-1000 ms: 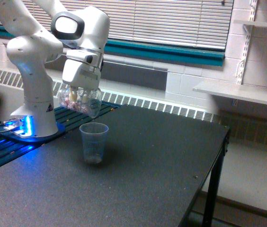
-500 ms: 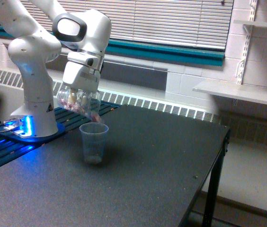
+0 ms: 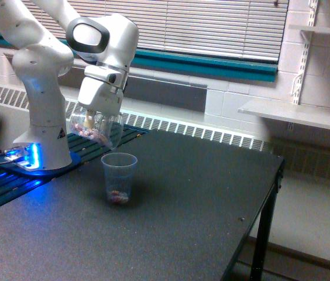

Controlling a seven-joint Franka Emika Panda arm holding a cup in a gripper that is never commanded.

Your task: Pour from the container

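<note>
Since a moment ago, small pinkish pieces have landed in the tapered cup [image 3: 118,178] on the counter [image 3: 171,205], so pouring has begun, while the tool [image 3: 99,112] stays clamped, seemingly, on the tilted container [image 3: 98,129] just above it.

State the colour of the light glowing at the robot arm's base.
Blue light at the white robot base, shown in the exterior view.
</note>
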